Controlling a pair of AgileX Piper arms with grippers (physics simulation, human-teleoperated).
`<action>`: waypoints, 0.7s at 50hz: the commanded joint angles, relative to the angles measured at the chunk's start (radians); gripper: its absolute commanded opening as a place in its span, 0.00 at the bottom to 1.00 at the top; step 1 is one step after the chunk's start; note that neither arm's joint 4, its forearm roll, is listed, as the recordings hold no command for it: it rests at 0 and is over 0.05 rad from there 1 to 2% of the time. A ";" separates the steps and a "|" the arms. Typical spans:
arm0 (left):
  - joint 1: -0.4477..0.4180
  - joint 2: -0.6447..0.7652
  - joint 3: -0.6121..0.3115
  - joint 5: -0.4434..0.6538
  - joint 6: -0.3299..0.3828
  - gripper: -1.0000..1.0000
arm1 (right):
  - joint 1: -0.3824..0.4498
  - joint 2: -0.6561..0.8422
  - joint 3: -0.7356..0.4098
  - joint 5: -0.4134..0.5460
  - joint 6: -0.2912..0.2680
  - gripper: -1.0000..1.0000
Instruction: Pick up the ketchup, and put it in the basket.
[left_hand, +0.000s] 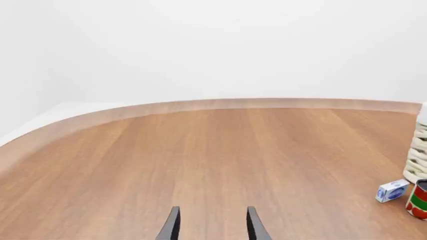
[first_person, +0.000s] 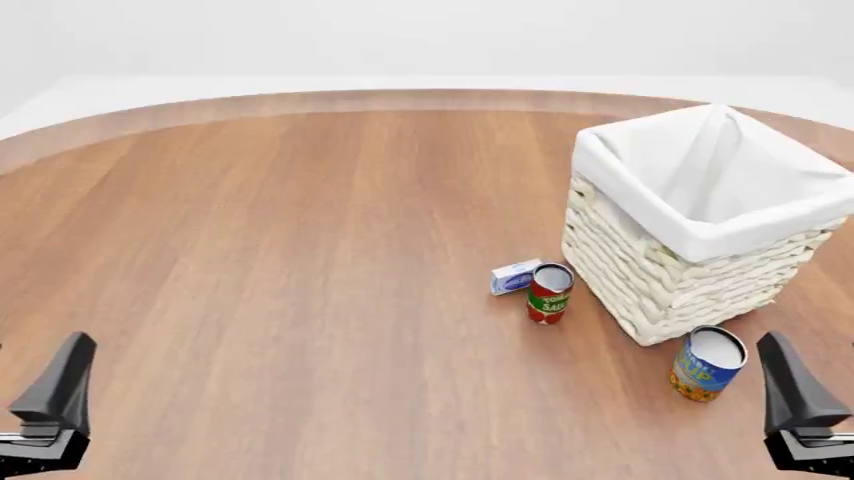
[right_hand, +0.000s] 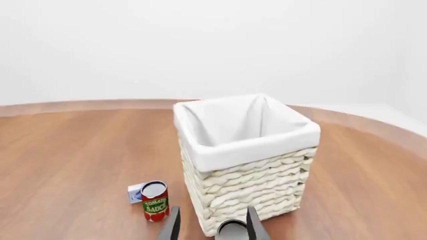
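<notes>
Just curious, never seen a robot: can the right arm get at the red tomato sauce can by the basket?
Probably yes. The tomato sauce can stands in the open beside the basket, and the right gripper is open; only the blue can sits near its path.

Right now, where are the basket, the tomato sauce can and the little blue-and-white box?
basket (first_person: 667, 285): front view, on its woven front wall.
tomato sauce can (first_person: 549, 295): front view, on its red label.
box (first_person: 513, 278): front view, on its side face, just left of the can.
</notes>
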 joint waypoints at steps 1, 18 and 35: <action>0.000 0.005 -0.003 -0.001 0.000 1.00 | 0.025 0.000 -0.009 -0.017 -0.027 1.00; 0.000 0.005 -0.003 -0.001 0.000 1.00 | 0.014 0.001 -0.029 0.001 -0.050 1.00; 0.000 0.005 -0.003 -0.001 0.000 1.00 | 0.069 0.006 -0.060 0.022 -0.088 1.00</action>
